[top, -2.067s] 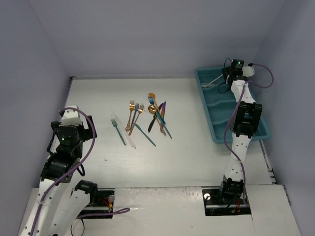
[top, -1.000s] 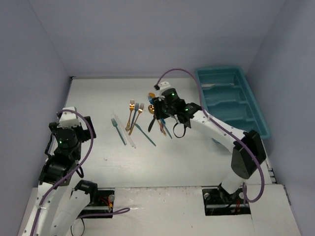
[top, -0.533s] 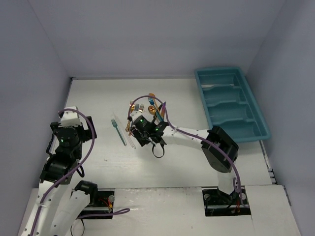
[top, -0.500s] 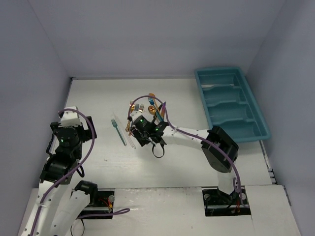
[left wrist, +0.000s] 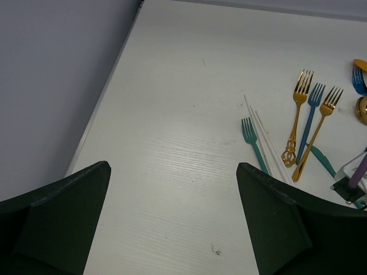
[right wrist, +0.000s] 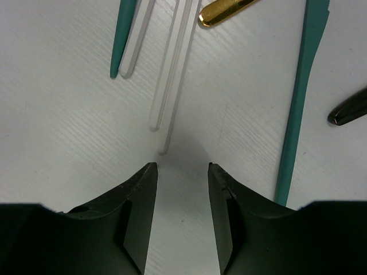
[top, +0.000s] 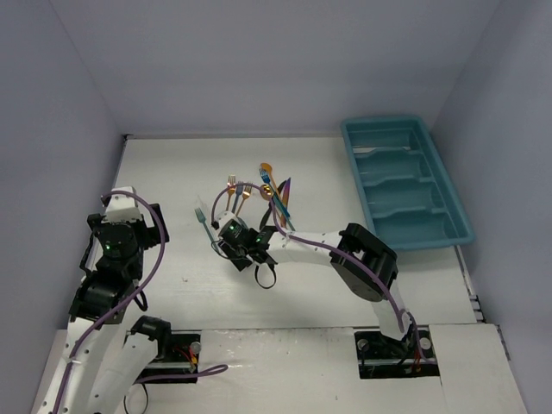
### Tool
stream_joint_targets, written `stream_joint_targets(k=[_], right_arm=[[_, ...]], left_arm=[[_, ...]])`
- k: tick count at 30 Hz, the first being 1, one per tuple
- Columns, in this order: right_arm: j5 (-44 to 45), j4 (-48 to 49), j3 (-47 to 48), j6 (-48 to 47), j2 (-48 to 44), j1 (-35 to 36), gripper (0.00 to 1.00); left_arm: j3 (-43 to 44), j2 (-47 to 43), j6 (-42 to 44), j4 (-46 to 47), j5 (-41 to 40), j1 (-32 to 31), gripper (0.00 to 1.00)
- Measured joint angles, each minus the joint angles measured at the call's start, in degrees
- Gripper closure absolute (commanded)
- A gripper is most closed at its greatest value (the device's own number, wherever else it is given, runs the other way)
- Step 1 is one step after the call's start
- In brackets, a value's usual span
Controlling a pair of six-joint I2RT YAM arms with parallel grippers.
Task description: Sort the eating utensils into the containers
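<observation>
The eating utensils (top: 250, 198) lie in a loose cluster mid-table: gold forks (left wrist: 298, 112), a blue fork (left wrist: 311, 112), a teal fork (left wrist: 252, 137), thin clear-white pieces (left wrist: 266, 143) and more at the right edge. My right gripper (right wrist: 182, 167) is open and low over the table. Its fingertips are just short of the ends of the clear-white pieces (right wrist: 166, 103), with nothing between them. A teal handle (right wrist: 123, 40) lies to their left and a teal knife (right wrist: 301, 97) to their right. My left gripper (left wrist: 173, 166) is open and empty over bare table left of the cluster. The teal tray (top: 355, 172) stands at the far right.
The left wall meets the table's left edge (left wrist: 103, 114) close to my left gripper. A gold handle end (right wrist: 226, 11) and a black piece (right wrist: 348, 109) lie near my right gripper. The right arm's elbow (top: 366, 259) sits between cluster and tray.
</observation>
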Motion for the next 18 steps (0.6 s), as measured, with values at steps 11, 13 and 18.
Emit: stream_joint_targets(k=[11,13,18], right_arm=[[0.2,0.6,2.0,0.5,2.4,0.3,0.62],[0.4,0.7,2.4,0.6,2.6,0.4,0.62],[1.8,0.9,2.6,0.9,2.9,0.4,0.64]], left_arm=[[0.0,-0.7,0.0,0.0,0.0,0.0,0.10],[0.0,-0.7,0.0,0.0,0.0,0.0,0.10],[0.0,-0.8,0.0,0.0,0.0,0.0,0.10]])
